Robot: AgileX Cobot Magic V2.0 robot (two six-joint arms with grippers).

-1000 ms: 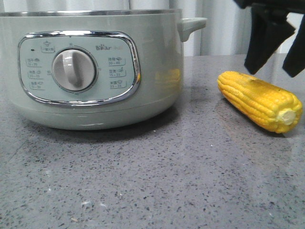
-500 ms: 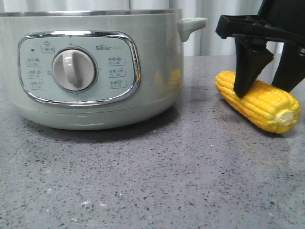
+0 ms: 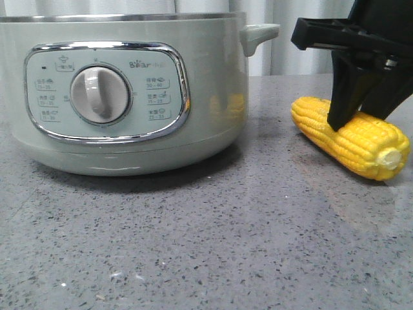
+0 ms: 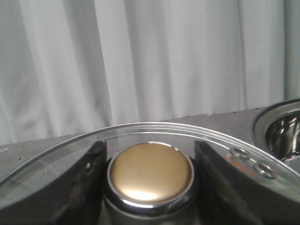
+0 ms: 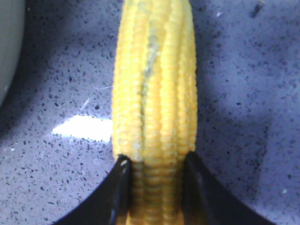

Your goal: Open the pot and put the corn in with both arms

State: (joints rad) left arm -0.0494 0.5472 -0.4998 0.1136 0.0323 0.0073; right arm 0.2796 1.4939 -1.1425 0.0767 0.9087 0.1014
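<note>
The pale grey-green pot (image 3: 129, 97) stands at the left of the front view with no lid on its steel rim; its steel inside (image 4: 281, 126) shows in the left wrist view. My left gripper (image 4: 150, 149) is shut on the gold knob (image 4: 150, 173) of a glass lid (image 4: 154, 127), held beside the pot. The yellow corn (image 3: 364, 145) lies on the counter to the right of the pot. My right gripper (image 3: 358, 119) is down over its middle, both jaws pressed against the cob's sides (image 5: 154, 84).
The pot's stubby side handle (image 3: 258, 32) juts toward the corn. The speckled grey counter (image 3: 226, 245) runs in front of both. A white curtain (image 4: 140, 61) hangs behind.
My right gripper came down from above the corn and its jaws closed in on the cob. The pot has not moved.
</note>
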